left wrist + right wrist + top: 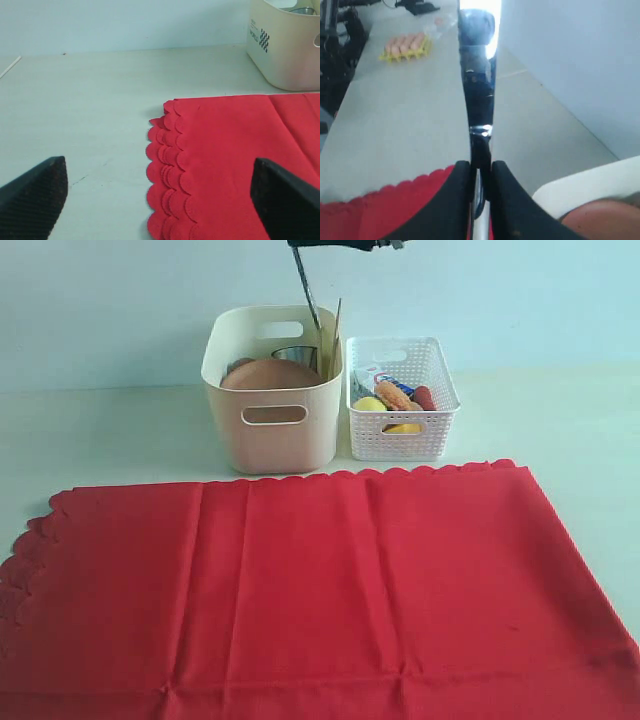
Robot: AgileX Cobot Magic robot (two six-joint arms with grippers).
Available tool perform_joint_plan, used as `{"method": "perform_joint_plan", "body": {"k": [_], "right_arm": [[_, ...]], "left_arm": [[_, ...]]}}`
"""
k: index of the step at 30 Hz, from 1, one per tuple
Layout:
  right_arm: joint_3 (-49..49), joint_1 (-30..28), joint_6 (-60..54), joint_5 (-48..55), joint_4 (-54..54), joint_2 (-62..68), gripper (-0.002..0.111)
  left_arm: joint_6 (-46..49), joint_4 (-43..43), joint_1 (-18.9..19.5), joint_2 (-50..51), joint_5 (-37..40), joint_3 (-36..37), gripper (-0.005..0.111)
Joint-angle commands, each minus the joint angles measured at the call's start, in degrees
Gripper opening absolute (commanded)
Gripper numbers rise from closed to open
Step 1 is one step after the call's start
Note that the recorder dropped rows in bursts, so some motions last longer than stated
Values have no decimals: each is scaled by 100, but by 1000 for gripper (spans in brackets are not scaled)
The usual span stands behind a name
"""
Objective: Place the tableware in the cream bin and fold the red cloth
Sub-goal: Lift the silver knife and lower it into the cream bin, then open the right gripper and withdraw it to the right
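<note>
Pinching slim metal utensil (pixel 307 288) tight, R gripper (pixel 481 169) holds its tip above cream bin (pixel 272 435) nr desk's far edge, prob. for a clean drop. L gripper (pixel 160 197) gapes wide, empty, over red cloth (pixel 300 590) scalloped side; cloth flat at near edge, unfolded.
</note>
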Motion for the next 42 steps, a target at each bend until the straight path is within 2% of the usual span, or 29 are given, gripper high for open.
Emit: {"method": "perform_joint_plan", "body": {"k": [1,9,14,19,27,32,42], "right_arm": [[-35,-163,-97,15,604,117,0],[-35,-162,-220,-883,747,273,0],[-35,-151,-709,-1299,1562,566,0],[-35,-151,-1105,-1659,1777,896,0],[-114,-151,-1565,-1687,1991,1532,0],[-152,-54,-1717,-1718,1809,1829,0],[-152,125,-1856,-1940,614,1914,1]], "left_arm": [[4,11,16,-28,-20,18,94],[4,11,16,-28,-20,18,94],[4,11,16,-28,-20,18,94],[4,11,16,-28,-20,18,94],[4,11,16,-28,-20,18,94],[4,11,16,-28,-20,18,94],[4,11,16,-28,-20,18,94]]}}
